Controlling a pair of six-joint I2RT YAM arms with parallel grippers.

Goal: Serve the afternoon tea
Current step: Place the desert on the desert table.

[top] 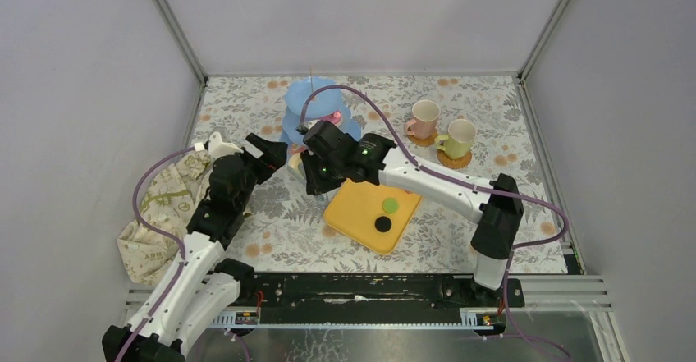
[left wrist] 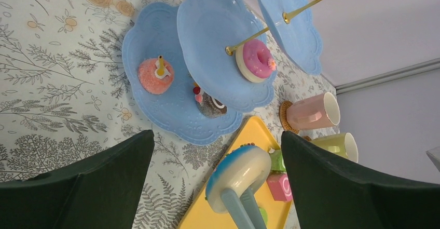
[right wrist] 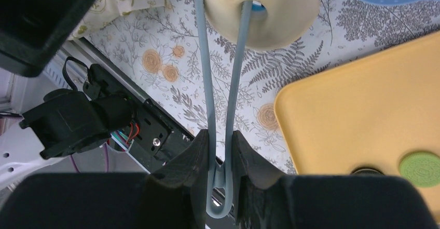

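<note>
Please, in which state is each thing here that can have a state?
left claw: open, empty
right claw: shut on tongs
tongs: squeezed around blue-iced donut
pink mug: upright
green mug: upright
three-tier stand: upright, partly loaded
cloth: crumpled

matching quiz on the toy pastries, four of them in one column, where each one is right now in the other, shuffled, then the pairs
Things
1. pink-iced toy doughnut
2. orange sugared toy pastry
3. blue-iced cream toy doughnut
4. flat green round toy biscuit

Places
A. on the yellow rectangular tray
B. bottom tier of the light-blue three-tier stand
C. pinched in the pale blue tongs held by the right gripper
D. middle tier of that stand

Pairs: 1-D, 2-B, 3-C, 4-A
</note>
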